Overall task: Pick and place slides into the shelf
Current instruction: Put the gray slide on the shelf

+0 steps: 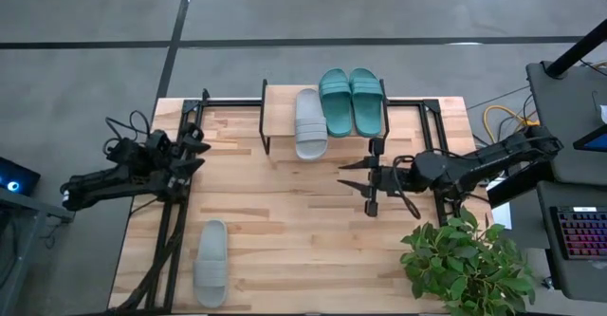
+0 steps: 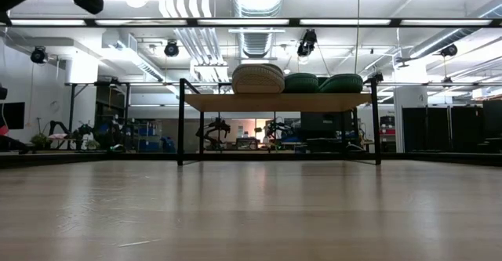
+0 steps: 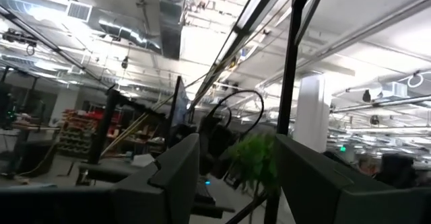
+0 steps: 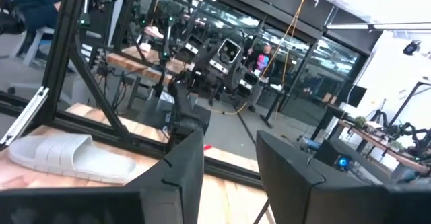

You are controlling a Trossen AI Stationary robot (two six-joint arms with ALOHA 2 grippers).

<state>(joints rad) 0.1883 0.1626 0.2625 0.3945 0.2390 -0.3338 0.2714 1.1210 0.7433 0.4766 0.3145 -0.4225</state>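
Slides are mostly shelved: the teal pair (image 1: 351,101) and one grey slide (image 1: 309,121) are seen on the shelf (image 1: 280,117), just beyond the right gripper (image 1: 368,177), whose fingers are held apart and empty. One grey slide (image 1: 211,262) is left on the bench (image 1: 303,231), near the left gripper (image 1: 193,149), likewise parted and empty.

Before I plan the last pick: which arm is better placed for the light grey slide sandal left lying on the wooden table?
Probably the left. The light grey slide sandal lies on the table's left side, nearer the left gripper. The right gripper, empty, hangs right of centre near the wood-topped shelf.
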